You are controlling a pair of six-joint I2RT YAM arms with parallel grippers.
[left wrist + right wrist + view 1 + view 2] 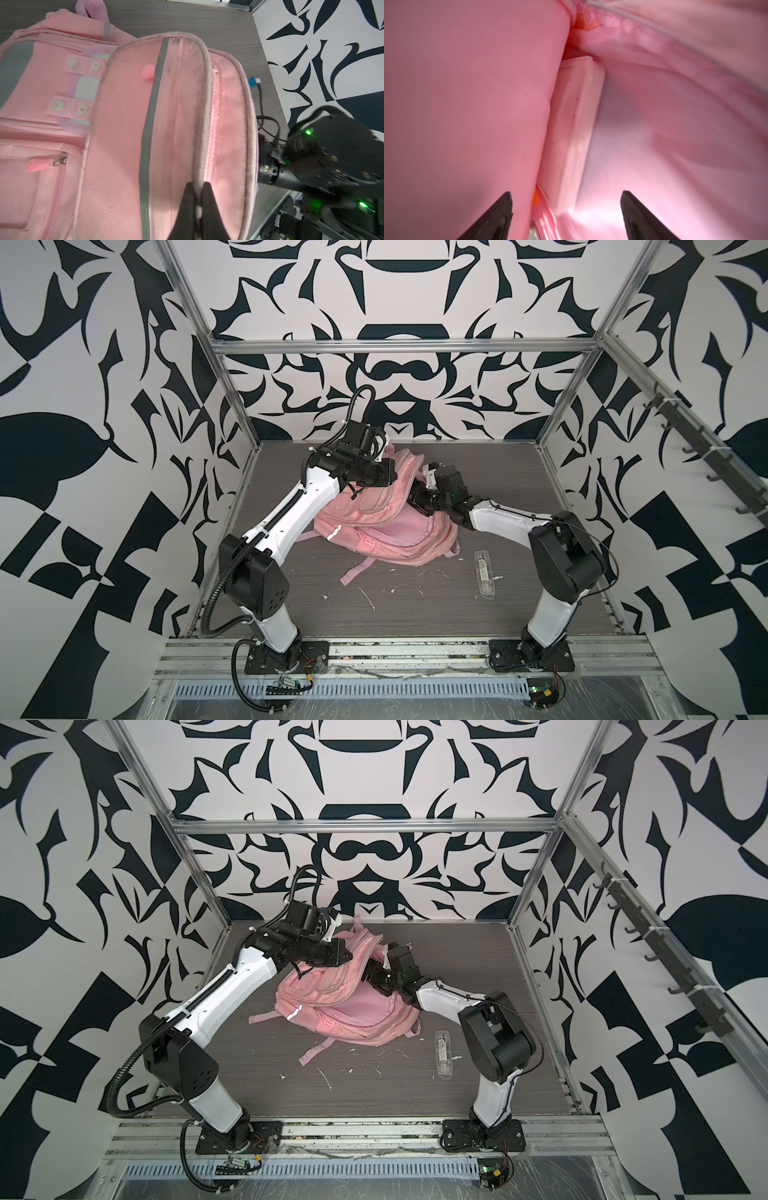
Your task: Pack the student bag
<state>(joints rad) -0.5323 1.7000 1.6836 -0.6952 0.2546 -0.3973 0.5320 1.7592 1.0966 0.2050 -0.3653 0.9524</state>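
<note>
Pink fabric all over this one: the bag lay slumped mid-table toward the back in both top views, with one strap trailing forward across the grey table. Up at the bag's far end the left tool was clamped hard on the piped rim, black fingers pinching it from both sides and holding that flap raised. Over came the right arm from the side, its tool buried in the opening and hidden from above. From its own wrist, though, the right tool stood wide apart, gripping nothing, with pink lining all round. Just ahead of it a pale pencil case lay inside the bag, pressed along one fabric wall. Out on the table, near the right arm's elbow and apart from the bag, sat a clear holder, its contents too small to tell.
</note>
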